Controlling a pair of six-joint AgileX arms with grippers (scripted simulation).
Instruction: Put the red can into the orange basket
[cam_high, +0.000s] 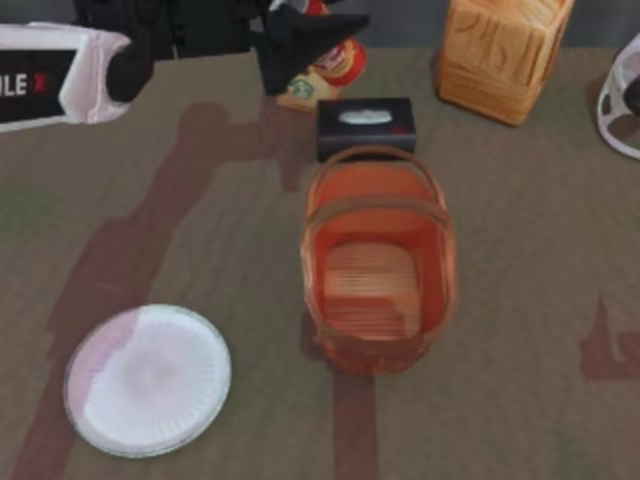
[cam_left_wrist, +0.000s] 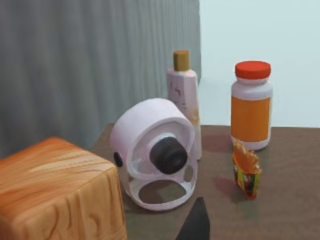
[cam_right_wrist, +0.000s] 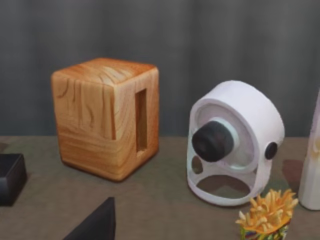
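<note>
- Fingers of the left gripper (cam_high: 300, 55) are dark wedges over the can (cam_high: 335, 55); whether they clamp it, cannot tell.
- Oval woven basket (cam_high: 440, 280) has an arched handle and slatted bottom.

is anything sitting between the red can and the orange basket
Yes. A black tissue box sits on the table between the red can at the far edge and the orange basket. The left gripper is over the can, so lifting it over the box should work.

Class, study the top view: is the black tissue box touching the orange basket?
Cannot tell. In the top view the black tissue box sits just behind the orange basket; the basket's handle overlaps the box's edge, hiding any gap.
</note>
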